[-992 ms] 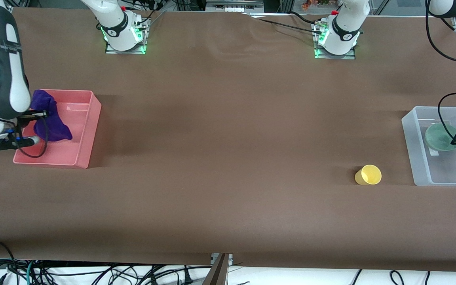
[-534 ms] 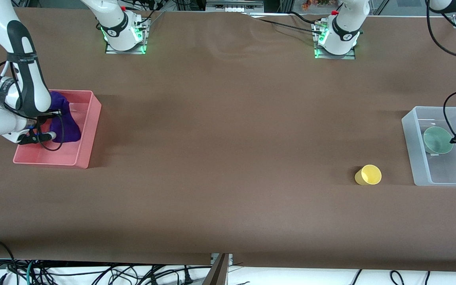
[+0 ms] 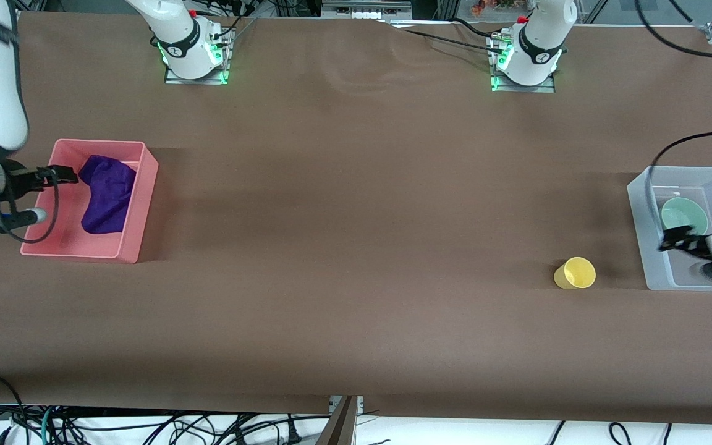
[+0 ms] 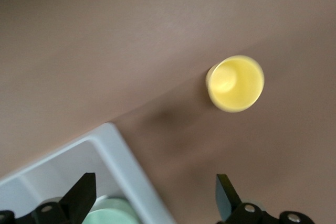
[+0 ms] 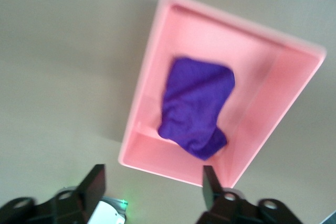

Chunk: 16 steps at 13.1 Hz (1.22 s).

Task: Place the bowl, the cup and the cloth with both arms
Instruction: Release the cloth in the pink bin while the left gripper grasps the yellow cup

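In the pink bin (image 3: 139, 204): cloth (image 3: 107, 193) dropped; right gripper (image 5: 152, 192) wide, empty above.
Clear bin (image 3: 640, 216): bowl (image 3: 683, 215) inside; left gripper (image 4: 152, 198) wide.
Cup (image 3: 575, 273): left on the table.

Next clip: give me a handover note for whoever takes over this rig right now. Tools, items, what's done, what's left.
Left tool: open, empty, over the clear bin.
Right tool: open, empty, over the pink bin.
Bowl: in the clear bin, released.
Cloth: lying in the pink bin, released.
Cup: on the table beside the clear bin, untouched.
Done: bowl and cloth placed.
Left: the cup; the left tool is closest.
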Each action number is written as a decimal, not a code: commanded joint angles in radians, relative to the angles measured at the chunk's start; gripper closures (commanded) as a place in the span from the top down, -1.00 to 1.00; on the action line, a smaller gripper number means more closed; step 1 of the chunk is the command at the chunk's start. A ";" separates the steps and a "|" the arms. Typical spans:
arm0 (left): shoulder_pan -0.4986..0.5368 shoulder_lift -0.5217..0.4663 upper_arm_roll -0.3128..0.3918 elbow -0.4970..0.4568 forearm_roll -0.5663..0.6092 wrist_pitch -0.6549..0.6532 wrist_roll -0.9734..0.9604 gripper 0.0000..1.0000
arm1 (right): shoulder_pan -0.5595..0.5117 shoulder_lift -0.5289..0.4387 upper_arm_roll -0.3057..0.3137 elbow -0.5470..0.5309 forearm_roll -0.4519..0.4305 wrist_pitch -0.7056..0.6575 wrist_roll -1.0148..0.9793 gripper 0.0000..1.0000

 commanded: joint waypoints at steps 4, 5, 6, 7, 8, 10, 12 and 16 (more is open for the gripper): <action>-0.022 0.174 0.005 0.014 -0.122 0.052 -0.190 0.99 | -0.003 -0.013 0.133 0.245 0.000 -0.043 0.009 1.00; -0.022 0.200 0.007 0.009 -0.151 0.082 -0.190 0.91 | -0.003 -0.018 0.133 0.251 0.001 -0.028 0.000 1.00; -0.022 0.220 0.007 0.006 -0.159 0.105 -0.190 0.70 | -0.003 -0.018 0.133 0.251 0.001 -0.034 -0.002 1.00; -0.024 0.234 0.007 0.002 -0.161 0.130 -0.190 0.30 | -0.003 -0.024 0.135 0.251 -0.002 -0.026 0.001 1.00; -0.024 0.245 0.007 0.000 -0.159 0.150 -0.190 -0.16 | -0.003 -0.025 0.135 0.251 -0.003 -0.034 0.006 1.00; -0.024 0.257 0.007 0.001 -0.159 0.155 -0.190 -0.98 | -0.003 -0.027 0.133 0.251 -0.003 -0.063 0.061 1.00; -0.021 0.256 0.005 0.001 -0.159 0.153 -0.174 -1.00 | 0.003 -0.029 0.142 0.251 0.007 -0.093 0.247 1.00; -0.019 0.201 0.013 0.020 -0.141 0.080 -0.180 -1.00 | 0.010 -0.027 0.141 0.254 -0.002 -0.110 0.305 1.00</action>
